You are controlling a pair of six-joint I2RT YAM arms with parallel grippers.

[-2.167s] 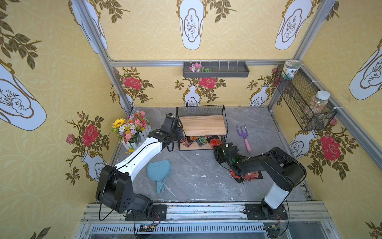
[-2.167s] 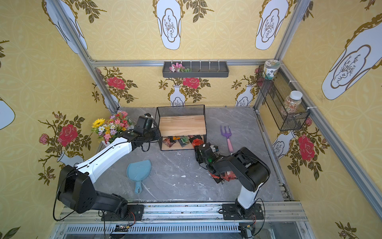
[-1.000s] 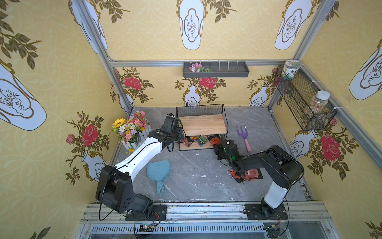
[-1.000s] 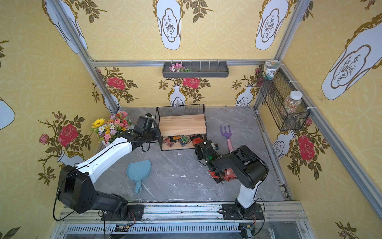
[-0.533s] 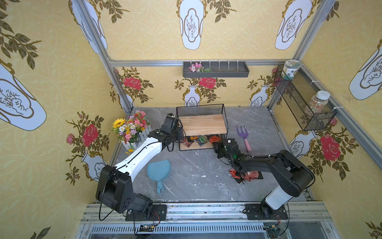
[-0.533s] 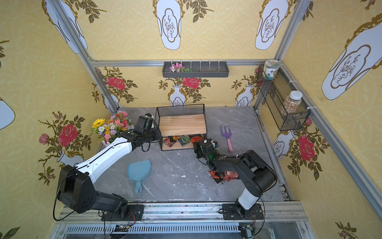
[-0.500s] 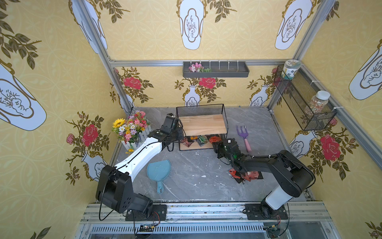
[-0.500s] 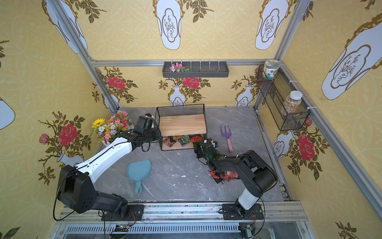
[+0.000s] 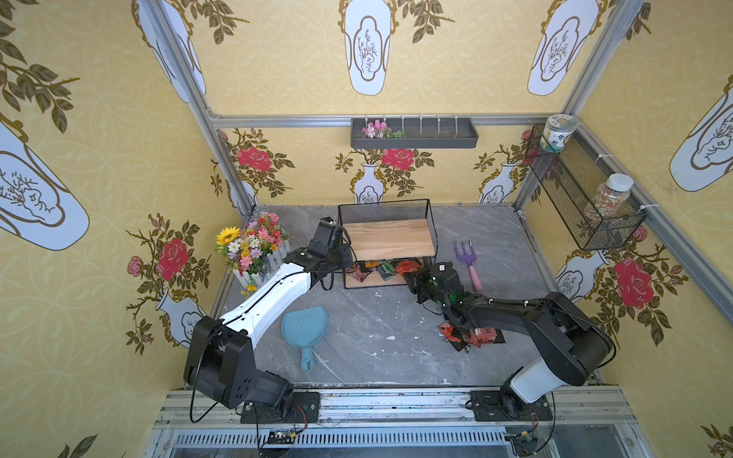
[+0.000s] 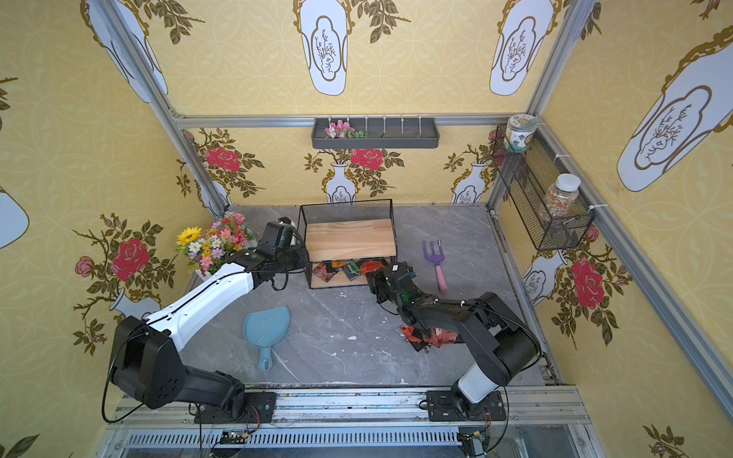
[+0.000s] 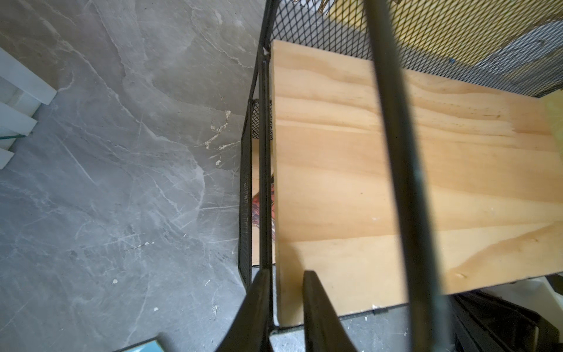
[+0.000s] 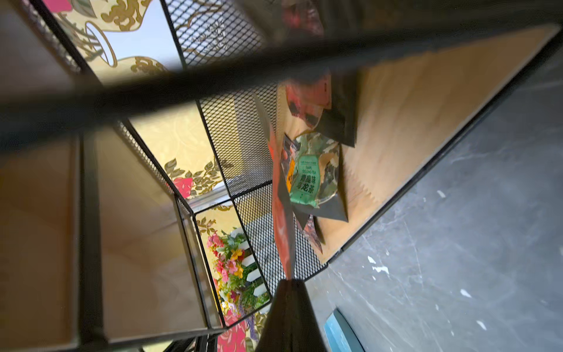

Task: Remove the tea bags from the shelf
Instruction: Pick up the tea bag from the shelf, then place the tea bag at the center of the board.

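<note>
Nearest you, red foil tea bags [image 9: 476, 337] lie heaped on the grey table [image 9: 377, 341]. Your right gripper [image 12: 289, 282] has swung back to the two-tier black wire shelf [image 9: 390, 240], jaws pinched on a red-orange sachet [image 12: 280, 207]; more wait on the lower board. Left gripper [image 11: 285, 274] clamps the frame corner.

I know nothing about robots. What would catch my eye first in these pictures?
Your eye goes to the black wire shelf at the back of the grey table, with bright tea bags strewn on its lower tier. Both arms meet there: the left tool clamps a front corner, and the right tool pinches a red bag. A crumpled pile of bags lies by the right arm.
</note>
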